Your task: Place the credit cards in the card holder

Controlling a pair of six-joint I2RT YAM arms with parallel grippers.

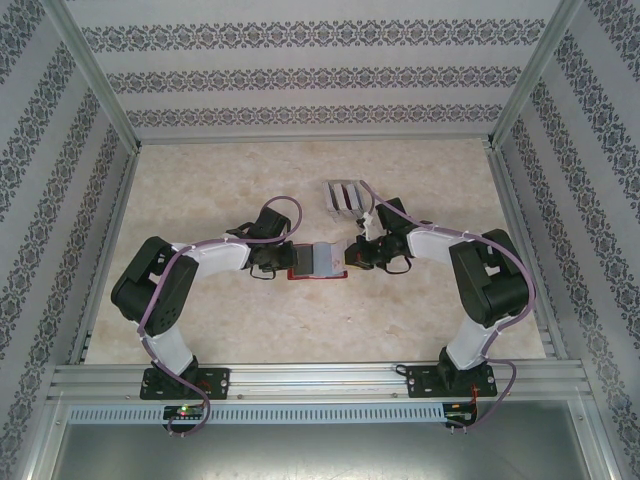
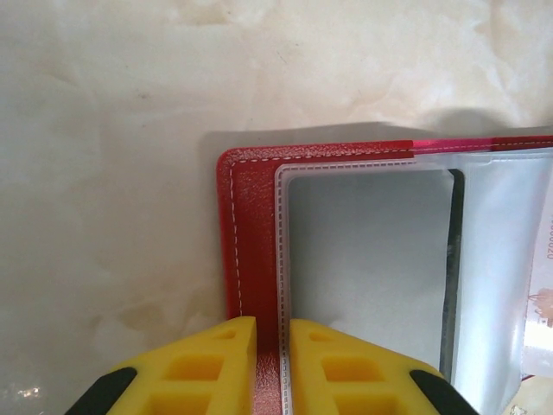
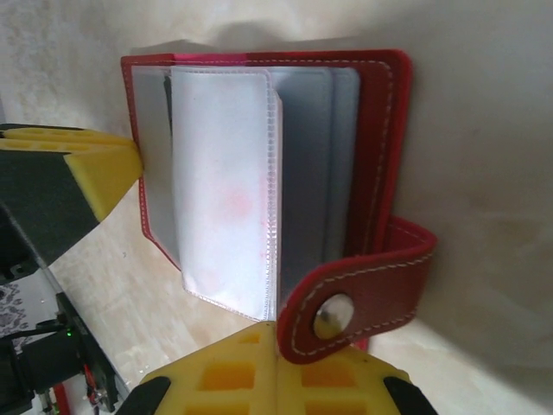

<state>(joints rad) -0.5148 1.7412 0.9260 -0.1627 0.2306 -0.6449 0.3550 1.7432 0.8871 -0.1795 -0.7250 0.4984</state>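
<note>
You are viewing both arms bending inward over the table. The left gripper is resting on the left cover edge of the open card holder, which is lying flat at centre. The right gripper is sitting closed at its snap tab.

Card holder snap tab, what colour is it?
The snap tab is red with pale stitching and a silver stud, clearest in the right wrist view.

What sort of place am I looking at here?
Probably a lab robot test booth: aluminium frame, patterned wallpaper walls, left arm and right arm bolted beside a marble-look tabletop.
</note>
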